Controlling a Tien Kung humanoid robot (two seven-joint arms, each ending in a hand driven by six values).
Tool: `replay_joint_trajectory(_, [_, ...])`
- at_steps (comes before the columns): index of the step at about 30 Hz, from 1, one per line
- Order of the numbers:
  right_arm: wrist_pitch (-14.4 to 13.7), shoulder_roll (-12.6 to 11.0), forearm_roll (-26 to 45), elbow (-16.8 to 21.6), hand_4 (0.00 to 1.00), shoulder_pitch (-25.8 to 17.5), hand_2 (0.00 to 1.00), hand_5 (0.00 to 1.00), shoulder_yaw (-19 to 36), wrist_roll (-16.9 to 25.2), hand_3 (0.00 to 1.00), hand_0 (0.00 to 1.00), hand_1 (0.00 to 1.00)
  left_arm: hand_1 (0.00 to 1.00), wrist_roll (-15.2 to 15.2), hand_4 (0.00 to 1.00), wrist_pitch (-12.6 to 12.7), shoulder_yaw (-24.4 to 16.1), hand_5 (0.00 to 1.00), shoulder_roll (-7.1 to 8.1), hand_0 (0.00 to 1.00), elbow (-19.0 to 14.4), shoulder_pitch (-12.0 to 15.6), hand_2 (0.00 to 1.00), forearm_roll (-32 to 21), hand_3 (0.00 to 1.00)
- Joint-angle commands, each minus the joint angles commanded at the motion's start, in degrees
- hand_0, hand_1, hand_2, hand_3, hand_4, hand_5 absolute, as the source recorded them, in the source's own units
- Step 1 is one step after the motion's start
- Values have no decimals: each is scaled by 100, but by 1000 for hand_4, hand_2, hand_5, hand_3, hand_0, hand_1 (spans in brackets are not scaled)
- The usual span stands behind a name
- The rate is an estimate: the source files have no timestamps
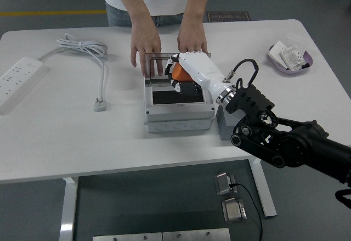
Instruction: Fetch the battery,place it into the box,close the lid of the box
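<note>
An orange cylindrical battery (pixel 180 74) is held in my white right hand (pixel 189 72), fingers curled around it, just above the back part of the grey box (pixel 178 111) at mid-table. The box's clear lid (pixel 164 64) stands open at the far side, held upright by a person's two hands (pixel 146 49). A dark recess (pixel 174 96) shows in the box's top. My left arm is out of sight.
A grey block (pixel 226 124) sits right of the box, partly behind my forearm. A white power strip (pixel 19 79) and coiled cable (pixel 88 50) lie at the left. A purple dish (pixel 290 59) with small items sits at the far right.
</note>
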Motion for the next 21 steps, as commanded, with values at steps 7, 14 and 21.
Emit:
replay_joint_trajectory(7, [-63, 62, 81, -138, 135, 31, 244, 2, -107, 37, 318, 8, 163, 725, -9, 633, 5, 13, 182, 1, 668, 2, -26, 682, -16, 624])
replay_joint_trajectory(14, [-87, 121, 100, -270, 140, 70, 244, 2, -166, 15, 319, 2, 166, 725, -11, 633, 6, 19, 182, -10, 668, 2, -54, 681, -29, 624])
replay_joint_trajectory(21, [-83, 129, 109, -338, 154, 65, 244, 2, -187, -27, 320, 2, 164, 728, -5, 632, 4, 12, 181, -17, 667, 0, -67, 681, -24, 623])
